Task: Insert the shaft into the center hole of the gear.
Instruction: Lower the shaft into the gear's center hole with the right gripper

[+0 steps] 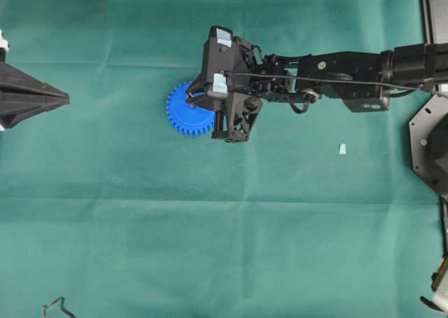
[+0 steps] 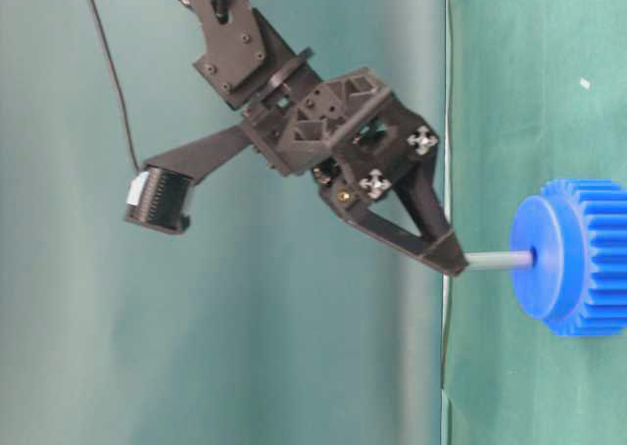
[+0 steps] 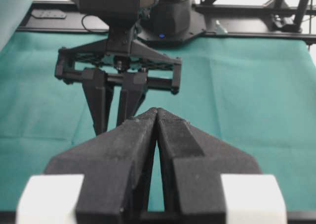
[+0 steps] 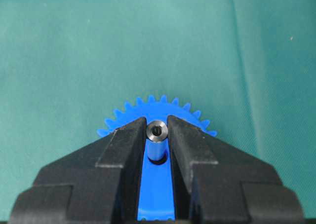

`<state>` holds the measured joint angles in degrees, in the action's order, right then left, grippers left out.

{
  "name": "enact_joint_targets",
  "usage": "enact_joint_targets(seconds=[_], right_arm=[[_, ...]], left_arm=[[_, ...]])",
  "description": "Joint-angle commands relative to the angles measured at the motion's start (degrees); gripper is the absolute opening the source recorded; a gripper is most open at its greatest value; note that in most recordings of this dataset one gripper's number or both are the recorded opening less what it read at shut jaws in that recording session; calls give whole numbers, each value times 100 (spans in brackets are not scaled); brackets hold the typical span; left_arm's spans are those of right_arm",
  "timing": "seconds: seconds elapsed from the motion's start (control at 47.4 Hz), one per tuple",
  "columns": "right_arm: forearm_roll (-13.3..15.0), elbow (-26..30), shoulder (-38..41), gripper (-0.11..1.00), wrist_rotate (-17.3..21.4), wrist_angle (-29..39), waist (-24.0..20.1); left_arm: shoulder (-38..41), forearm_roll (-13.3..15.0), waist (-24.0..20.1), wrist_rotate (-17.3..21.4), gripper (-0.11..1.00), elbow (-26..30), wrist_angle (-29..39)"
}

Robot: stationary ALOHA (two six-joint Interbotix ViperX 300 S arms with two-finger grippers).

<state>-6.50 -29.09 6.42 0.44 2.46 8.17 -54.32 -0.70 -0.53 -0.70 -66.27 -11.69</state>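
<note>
The blue gear (image 1: pixel 183 111) lies flat on the green cloth, its teeth showing past my right gripper (image 4: pixel 157 128). That gripper is shut on the silver-grey shaft (image 4: pixel 157 144), held near its upper end. The shaft's lower end sits in the center hole (image 4: pixel 159 161) of the gear (image 4: pixel 157 189). In the table-level view the shaft (image 2: pixel 500 260) bridges the fingertips of the right gripper (image 2: pixel 449 253) and the hub of the gear (image 2: pixel 573 259). My left gripper (image 1: pixel 63 99) rests at the far left, shut with nothing in it (image 3: pixel 157 111), well apart from the gear.
A small pale scrap (image 1: pixel 343 148) lies on the cloth to the right of the gear. The right arm's base plate (image 1: pixel 428 144) and a black frame (image 1: pixel 434 10) stand at the right edge. A black wire clip (image 1: pixel 59 307) sits at the bottom left.
</note>
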Motion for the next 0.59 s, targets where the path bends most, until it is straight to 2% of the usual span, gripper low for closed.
enact_joint_targets(seconds=[0.0,0.57], right_arm=[[18,88,-264,17,9,-18,0],[-35,-62,18,17,18,-281,0]], left_arm=[[44,-9,-9,-9,0,149,-26],[44,-18,-9,-9,0,149,-26]])
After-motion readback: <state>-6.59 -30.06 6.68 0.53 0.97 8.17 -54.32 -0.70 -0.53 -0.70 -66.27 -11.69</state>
